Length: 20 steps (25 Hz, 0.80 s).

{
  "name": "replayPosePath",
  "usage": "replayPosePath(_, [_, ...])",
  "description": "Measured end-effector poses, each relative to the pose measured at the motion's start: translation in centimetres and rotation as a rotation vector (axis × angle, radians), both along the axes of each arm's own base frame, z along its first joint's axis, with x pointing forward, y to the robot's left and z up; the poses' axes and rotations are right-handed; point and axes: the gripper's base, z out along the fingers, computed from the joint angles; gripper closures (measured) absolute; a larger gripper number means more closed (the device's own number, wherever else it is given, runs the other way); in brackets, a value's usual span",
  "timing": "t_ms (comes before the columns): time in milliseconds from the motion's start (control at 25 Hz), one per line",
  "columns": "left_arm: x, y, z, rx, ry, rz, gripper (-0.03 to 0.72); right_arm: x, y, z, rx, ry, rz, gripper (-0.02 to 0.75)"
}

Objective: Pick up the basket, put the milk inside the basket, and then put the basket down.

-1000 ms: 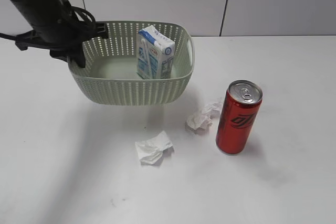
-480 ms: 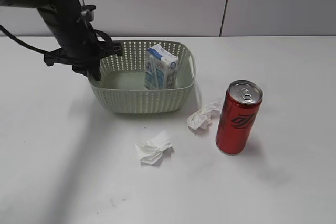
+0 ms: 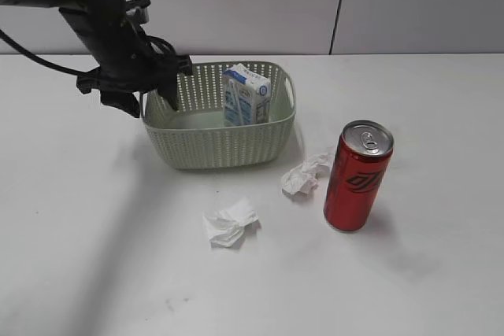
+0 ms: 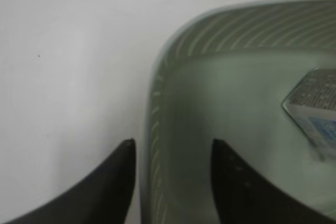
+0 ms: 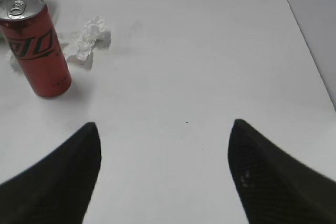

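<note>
The pale green basket rests on the white table at the back left. The white-and-blue milk stands upright inside it, toward its right end. My left gripper straddles the basket's left wall, one finger outside and one inside, with a clear gap to the wall. In the left wrist view the fingers are spread on either side of the basket rim, and a corner of the milk shows at the right. My right gripper is open and empty over bare table.
A tall red soda can stands at the right; it also shows in the right wrist view. Crumpled tissues lie in front of the basket and beside the can. A wall runs behind the table.
The basket came down from the air and moved right onto the table with the milk in it. My left gripper's fingers have spread off the basket's wall.
</note>
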Motion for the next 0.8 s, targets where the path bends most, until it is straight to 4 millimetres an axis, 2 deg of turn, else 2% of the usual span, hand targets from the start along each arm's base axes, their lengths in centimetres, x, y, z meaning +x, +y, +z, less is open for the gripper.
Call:
replayPosePath(80, [-0.1, 0.0, 0.4, 0.004, 0.019, -0.003, 0.137, 0.0, 0.0, 0.0, 0.0, 0.0, 0.0, 0.146])
replayPosePath(120, [-0.1, 0.3, 0.9, 0.006, 0.033, -0.001, 0.101, 0.0, 0.0, 0.0, 0.0, 0.0, 0.0, 0.146])
replayPosePath(280, [0.3, 1.5, 4.4, 0.01, 0.037, -0.023, 0.059, 0.0, 0.0, 0.0, 0.0, 0.0, 0.0, 0.146])
replayPosePath(400, [0.7, 3.3, 8.0, 0.015, 0.015, -0.049, 0.053, 0.0, 0.0, 0.0, 0.0, 0.0, 0.0, 0.146])
replayPosePath(480, [0.6, 5.1, 10.2, 0.022, 0.008, -0.041, 0.053, 0.0, 0.0, 0.0, 0.0, 0.0, 0.0, 0.146])
replayPosePath(640, [0.1, 10.2, 12.7, 0.039, 0.005, 0.004, 0.054, 0.0, 0.0, 0.0, 0.0, 0.0, 0.0, 0.146])
replayPosePath(800, [-2.0, 14.4, 14.5, 0.06, -0.02, 0.041, 0.06, 0.0, 0.0, 0.0, 0.0, 0.0, 0.0, 0.146])
